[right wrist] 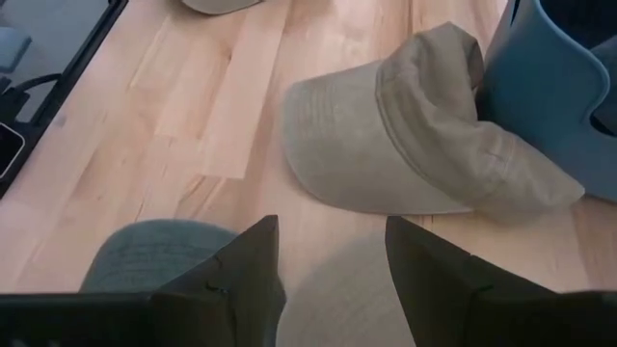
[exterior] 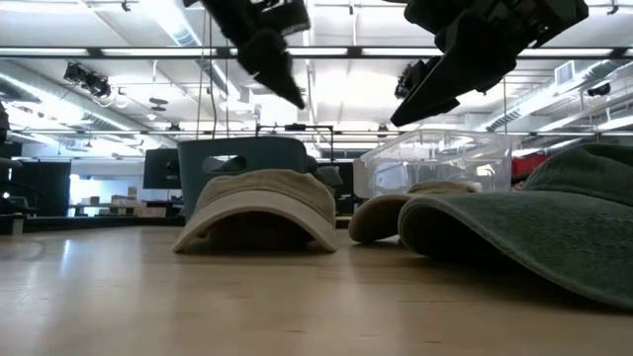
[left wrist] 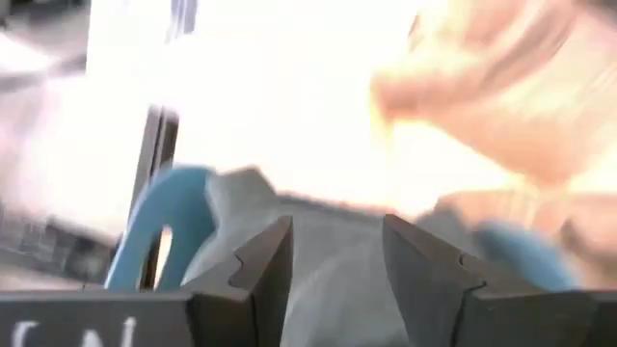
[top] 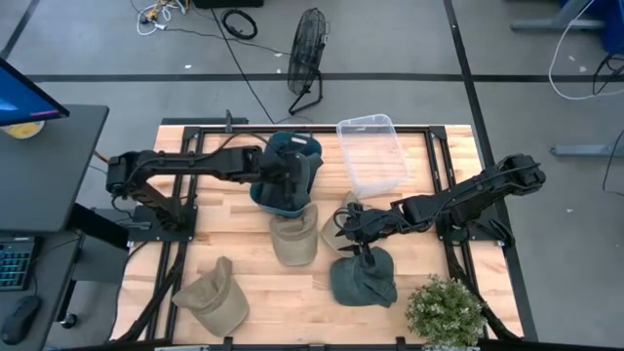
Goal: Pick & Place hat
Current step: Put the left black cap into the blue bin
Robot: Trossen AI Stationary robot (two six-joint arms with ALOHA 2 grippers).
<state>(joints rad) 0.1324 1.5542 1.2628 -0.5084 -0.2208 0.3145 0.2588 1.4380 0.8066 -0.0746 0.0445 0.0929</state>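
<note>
Several caps lie crown up, resting on their brims, on the wooden table: a tan cap (top: 292, 239) (exterior: 262, 203) (right wrist: 405, 145) in the middle, a second tan cap (top: 334, 222) (exterior: 386, 213) beside it, a dark green cap (top: 363, 280) (exterior: 554, 227) (right wrist: 154, 255) nearer, and a third tan cap (top: 214, 297) near the left corner. A dark blue bin (top: 285, 185) (exterior: 237, 158) (right wrist: 559, 87) stands behind the middle cap. My left gripper (top: 291, 175) (exterior: 282, 84) (left wrist: 337, 231) is closing above the bin, over blurred grey-blue stuff. My right gripper (top: 349, 229) (exterior: 415, 104) (right wrist: 333, 231) hovers open above the table between the green cap and the tan caps.
A clear plastic tub (top: 372, 154) (exterior: 445, 158) stands on the far side of the table, right of the bin. A potted plant (top: 444, 310) sits at the near right corner. Bare wood shows between the near left tan cap and the green cap.
</note>
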